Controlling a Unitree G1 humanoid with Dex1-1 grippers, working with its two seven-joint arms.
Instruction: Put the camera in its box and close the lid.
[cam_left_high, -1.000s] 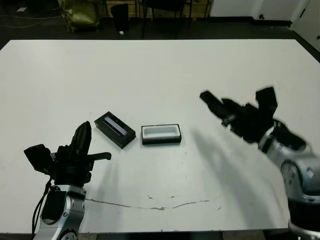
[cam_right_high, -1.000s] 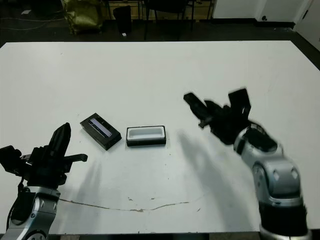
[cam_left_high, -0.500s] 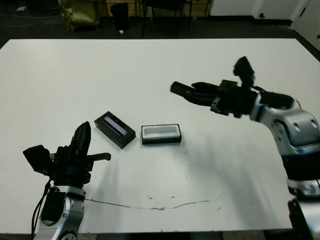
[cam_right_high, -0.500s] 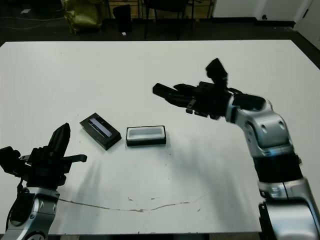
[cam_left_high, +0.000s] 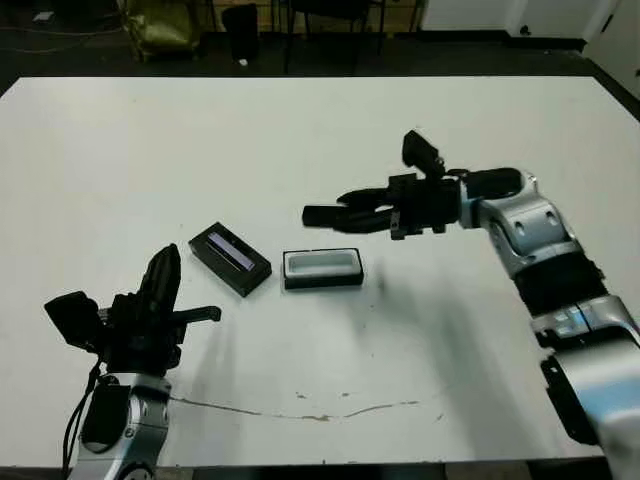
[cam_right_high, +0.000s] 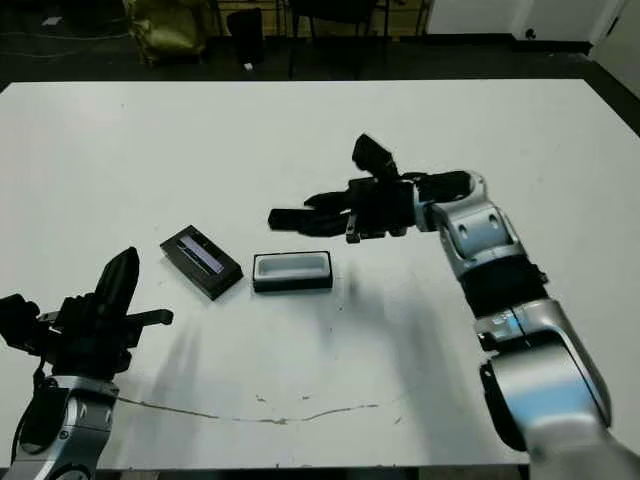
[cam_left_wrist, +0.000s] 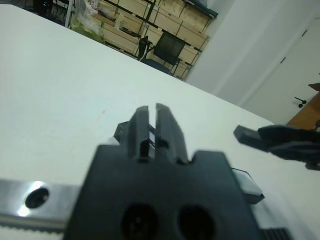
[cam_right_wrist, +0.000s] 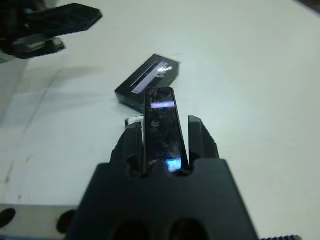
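Observation:
My right gripper is shut on the camera, a slim black bar with a bluish window near the gripper body. The bar points toward the robot's left and hovers just beyond and above the box, a shallow black tray with a white lining, with nothing in it. To the left of the box lies the lid, black with a pale stripe and set at an angle on the table. Near the front left, my left gripper is shut and holds nothing, short of the lid. In the right wrist view the camera hides most of the box.
A thin dark line runs across the white table near its front edge. Beyond the far edge are dark chairs and a yellow-green bag on the floor.
My right arm has swung from the right side of the table to the left, carrying the camera to just above the box. The left arm, lid and box have not moved.

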